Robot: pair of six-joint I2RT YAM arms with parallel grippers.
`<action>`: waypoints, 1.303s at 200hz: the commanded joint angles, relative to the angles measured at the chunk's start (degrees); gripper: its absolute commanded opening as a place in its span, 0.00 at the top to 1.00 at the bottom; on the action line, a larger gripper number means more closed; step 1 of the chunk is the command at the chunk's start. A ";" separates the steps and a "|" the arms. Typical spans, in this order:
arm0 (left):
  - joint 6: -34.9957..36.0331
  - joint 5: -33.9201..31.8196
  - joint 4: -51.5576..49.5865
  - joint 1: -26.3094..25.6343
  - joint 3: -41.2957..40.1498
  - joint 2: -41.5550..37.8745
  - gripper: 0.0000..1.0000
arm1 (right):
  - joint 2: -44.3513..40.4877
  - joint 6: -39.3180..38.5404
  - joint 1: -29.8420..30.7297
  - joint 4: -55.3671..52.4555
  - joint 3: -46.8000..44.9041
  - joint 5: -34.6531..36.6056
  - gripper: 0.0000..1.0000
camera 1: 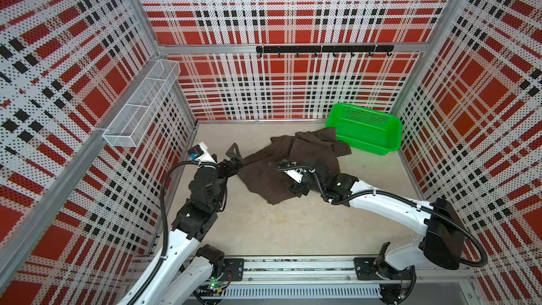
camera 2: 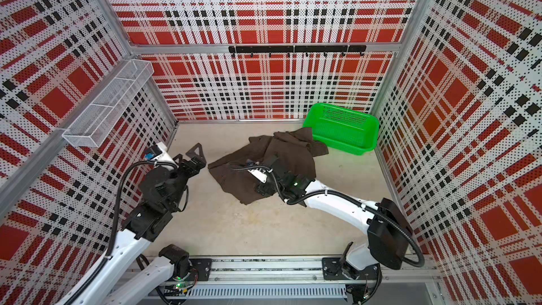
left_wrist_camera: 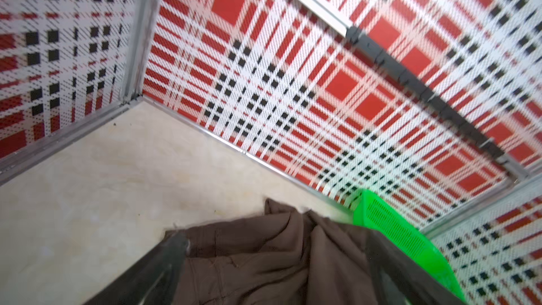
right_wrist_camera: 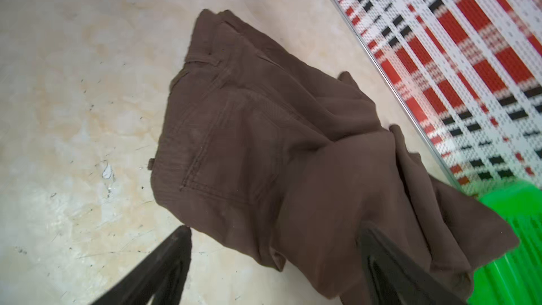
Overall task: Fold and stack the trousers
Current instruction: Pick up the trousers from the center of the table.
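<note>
Bunched trousers [camera 1: 313, 149] run diagonally toward basket [camera 1: 370, 139] (left fingers [left_wrist_camera: 164, 265], right fingers [right_wrist_camera: 167, 262]: spread, empty).

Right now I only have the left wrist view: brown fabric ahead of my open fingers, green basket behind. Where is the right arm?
Observer: The right gripper hangs over the near part of the trousers, jaws open, nothing gripped.
Operator: Are the trousers laid flat?
Observer: No. In both top views they are a crumpled heap, fabric layered over itself, with the far end against the green basket.
Operator: Which side faces up?
Observer: The right wrist view shows a stitched back pocket facing up.
</note>
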 commanded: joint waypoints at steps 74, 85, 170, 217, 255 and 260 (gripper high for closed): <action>-1.50 -7.17 -4.99 3.64 1.81 -8.71 0.02 | 24.08 -2.67 6.88 -5.46 20.59 -3.44 0.05; -1.57 -7.83 -5.07 3.78 1.49 -9.72 0.02 | 27.03 -0.86 6.86 -7.21 23.79 -3.12 0.03; -1.40 -18.26 -5.38 3.91 0.52 -19.47 0.02 | 41.71 7.78 6.46 -16.37 38.59 4.81 0.00; -1.92 -19.28 -5.12 3.91 0.56 -20.02 0.02 | 46.95 16.88 2.15 -21.71 43.57 8.70 0.28; -1.75 -18.38 -4.62 3.91 0.10 -19.61 0.02 | 37.70 22.78 -0.63 -18.01 38.55 6.33 1.00; -1.77 -18.08 -4.52 3.91 0.02 -19.42 0.02 | 35.68 23.30 -0.93 -17.12 37.95 5.35 1.00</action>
